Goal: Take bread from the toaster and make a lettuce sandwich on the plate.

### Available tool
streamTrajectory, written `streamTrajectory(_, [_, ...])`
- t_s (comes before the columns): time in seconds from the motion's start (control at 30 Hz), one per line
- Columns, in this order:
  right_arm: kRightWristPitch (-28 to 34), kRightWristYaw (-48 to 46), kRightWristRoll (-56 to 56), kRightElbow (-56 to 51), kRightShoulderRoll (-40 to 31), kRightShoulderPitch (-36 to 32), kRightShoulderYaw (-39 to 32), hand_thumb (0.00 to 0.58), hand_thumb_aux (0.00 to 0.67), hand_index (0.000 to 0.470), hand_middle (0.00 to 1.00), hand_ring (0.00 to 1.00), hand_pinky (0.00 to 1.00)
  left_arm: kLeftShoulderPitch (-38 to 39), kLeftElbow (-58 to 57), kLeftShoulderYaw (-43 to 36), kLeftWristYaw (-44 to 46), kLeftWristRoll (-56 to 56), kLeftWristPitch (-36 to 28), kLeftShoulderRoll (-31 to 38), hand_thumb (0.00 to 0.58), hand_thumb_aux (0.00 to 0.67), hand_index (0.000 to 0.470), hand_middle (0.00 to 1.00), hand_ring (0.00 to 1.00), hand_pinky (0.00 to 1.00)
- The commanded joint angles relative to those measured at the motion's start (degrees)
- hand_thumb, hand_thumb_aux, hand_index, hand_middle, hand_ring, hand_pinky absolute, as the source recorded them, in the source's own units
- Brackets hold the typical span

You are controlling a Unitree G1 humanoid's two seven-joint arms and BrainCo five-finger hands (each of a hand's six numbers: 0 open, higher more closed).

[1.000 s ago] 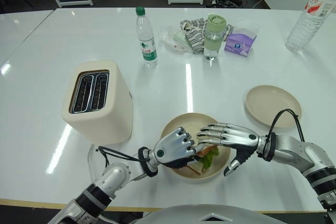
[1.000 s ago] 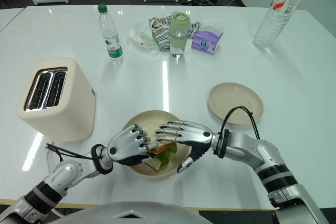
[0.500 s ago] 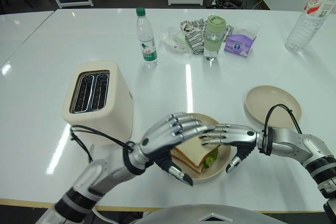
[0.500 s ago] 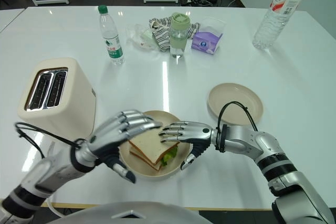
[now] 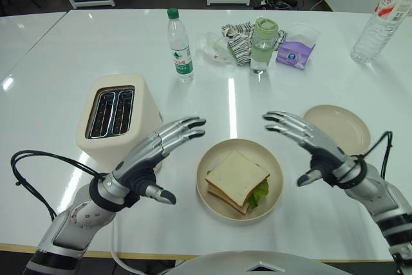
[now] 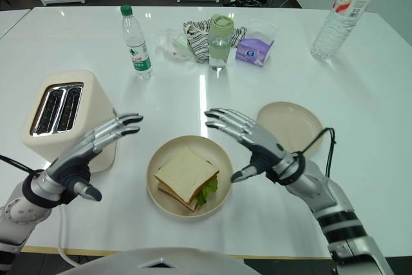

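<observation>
A sandwich of two white bread slices with green lettuce showing at its right edge lies on the beige plate near the table's front. My left hand hovers to the left of the plate, fingers spread and holding nothing. To the plate's right my right hand is raised with its fingers stretched out, also holding nothing. The cream toaster stands at the left; its two slots look dark.
A second beige plate lies right of my right hand. At the back stand a small water bottle, a green-lidded cup, a striped cloth, a purple packet and a large bottle. The toaster's cord runs down over the front edge.
Both hands have let go of the sandwich and drawn apart, the left one to the left, the right one up and to the right. The sandwich now lies uncovered on the plate.
</observation>
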State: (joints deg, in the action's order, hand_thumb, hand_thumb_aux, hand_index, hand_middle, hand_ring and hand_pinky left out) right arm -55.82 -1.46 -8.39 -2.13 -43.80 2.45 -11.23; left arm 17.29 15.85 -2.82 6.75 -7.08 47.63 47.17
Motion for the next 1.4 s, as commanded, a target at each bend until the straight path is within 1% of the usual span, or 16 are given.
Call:
streamTrajectory(0.03, [0.25,-11.22,11.63,1.86,-10.69,11.62,-0.91,0.500,0.420,0.295,0.49,0.49,0.49,6.12,-3.94,-1.65,6.89,-1.29,3.76,3.15,0.580,0.670,0.470,0.00,0.00,0.00])
streamTrajectory(0.07, [-0.10,-13.81,13.44,1.49,-12.55,13.80,-1.00,0.580,0.670,0.470,1.00,1.00,1.00,7.35,-4.69,-2.72,8.77,-0.95,4.37,3.88,0.580,0.670,0.470,0.00,0.00,0.00])
streamTrajectory(0.17, [1.40,-20.41,15.56,1.45,-15.63,17.61,-1.53,0.580,0.670,0.470,1.00,1.00,1.00,7.77,-7.96,-5.76,12.90,-1.07,4.37,3.61,0.580,0.670,0.470,0.00,0.00,0.00])
streamTrajectory(0.2, [2.13,-23.05,15.45,1.29,-16.33,17.98,-2.29,0.580,0.670,0.470,1.00,1.00,1.00,7.26,-9.66,-6.96,14.18,-0.94,4.06,3.07,0.580,0.670,0.470,0.15,0.15,0.15])
streamTrajectory(0.23, [2.65,-25.68,14.49,0.57,-16.58,17.76,-3.29,0.580,0.670,0.470,1.00,1.00,1.00,6.66,-11.56,-8.21,15.48,-0.98,3.71,2.55,0.580,0.670,0.470,1.00,1.00,1.00])
streamTrajectory(0.33, [4.79,-30.81,10.00,-1.36,-14.78,15.87,-5.86,0.580,0.670,0.470,1.00,1.00,1.00,4.17,-16.54,-11.18,17.94,-1.54,3.22,0.11,0.580,0.670,0.470,1.00,1.00,1.00])
streamTrajectory(0.43, [6.33,-31.85,2.60,-4.83,-8.98,11.97,-8.47,0.580,0.670,0.470,1.00,1.00,1.00,1.05,-21.78,-13.67,18.14,-6.69,4.04,-3.48,0.580,0.670,0.470,1.00,1.00,1.00])
streamTrajectory(0.7, [6.03,-25.04,-9.52,-12.69,1.74,6.04,-8.69,0.580,0.670,0.470,1.00,1.00,1.00,-4.77,-31.65,-15.54,14.55,-16.59,4.83,-7.95,0.580,0.670,0.470,1.00,1.00,1.00])
streamTrajectory(0.9, [6.85,-15.31,-15.42,-16.79,7.40,2.75,-6.16,0.580,0.670,0.470,1.00,1.00,1.00,-11.61,-38.02,-14.65,6.03,-21.69,4.04,-13.27,0.580,0.670,0.470,1.00,1.00,1.00])
streamTrajectory(1.0, [7.08,-11.32,-17.94,-17.93,9.27,1.42,-5.54,0.580,0.670,0.470,1.00,1.00,1.00,-16.84,-42.97,-14.04,2.18,-20.96,4.41,-16.38,0.580,0.670,0.470,1.00,1.00,1.00])
streamTrajectory(1.1, [6.72,-9.48,-18.68,-17.47,10.25,0.93,-5.59,0.580,0.670,0.470,1.00,1.00,1.00,-19.60,-47.00,-13.37,-1.09,-21.10,6.34,-16.71,0.580,0.670,0.470,1.00,1.00,1.00])
streamTrajectory(1.2, [6.74,-8.16,-19.01,-17.46,10.73,0.62,-5.20,0.580,0.670,0.470,1.00,1.00,1.00,-20.41,-48.63,-13.22,-2.27,-20.04,8.52,-16.66,0.580,0.670,0.470,1.00,1.00,1.00])
streamTrajectory(1.3, [6.19,-7.82,-16.96,-16.24,10.60,0.77,-4.31,0.580,0.670,0.470,1.00,1.00,1.00,-19.28,-47.19,-13.43,-0.40,-14.47,12.80,-16.09,0.580,0.670,0.470,1.00,1.00,1.00])
streamTrajectory(1.33, [6.00,-7.97,-15.21,-15.49,10.63,0.89,-3.81,0.568,0.575,0.404,1.00,1.00,1.00,-18.83,-46.48,-13.66,0.61,-11.89,14.07,-15.81,0.580,0.670,0.470,0.64,0.64,0.64])
streamTrajectory(1.37, [5.82,-7.95,-13.53,-14.74,10.76,1.06,-3.16,0.027,0.016,0.011,0.32,0.32,0.32,-18.53,-46.02,-13.75,1.48,-9.45,14.86,-15.75,0.447,0.349,0.245,0.00,0.00,0.00])
streamTrajectory(1.4, [5.69,-8.04,-12.00,-14.08,10.88,1.18,-2.64,0.000,0.000,0.000,0.19,0.19,0.19,-18.24,-45.58,-13.89,2.53,-7.10,15.27,-15.73,0.285,0.192,0.135,0.00,0.00,0.00])
